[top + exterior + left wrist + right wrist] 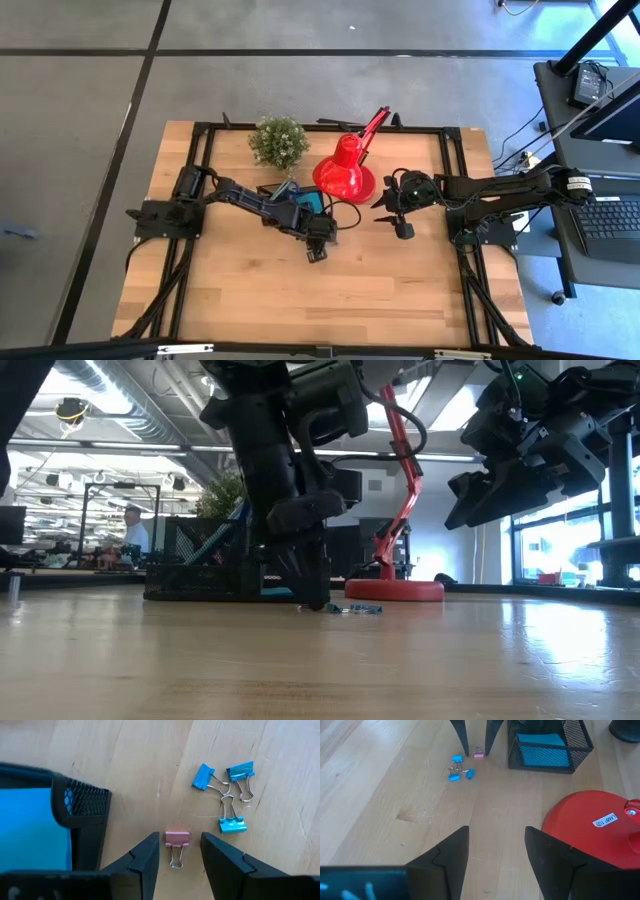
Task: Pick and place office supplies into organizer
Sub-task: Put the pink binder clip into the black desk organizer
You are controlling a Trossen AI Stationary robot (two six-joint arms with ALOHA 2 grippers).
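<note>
A small pink binder clip (176,840) lies flat on the wooden table. My left gripper (180,851) is open and low over it, fingers pointing down, one on each side of the clip with a gap on both sides; it also shows in the high view (318,250) and the right wrist view (477,742). Three blue binder clips (227,795) lie in a loose cluster close by. The black mesh organizer (82,802) stands just beside the gripper, with a blue sticky-note pad (30,830) inside. My right gripper (497,837) is open and empty, raised above the table near the lamp.
The red desk lamp (345,170) stands beside the organizer (295,200), its round base (590,830) close to my right gripper. A green potted plant (278,140) sits at the far edge. Black frame rails (200,180) border the table. Bare wood (300,300) stretches toward the near edge.
</note>
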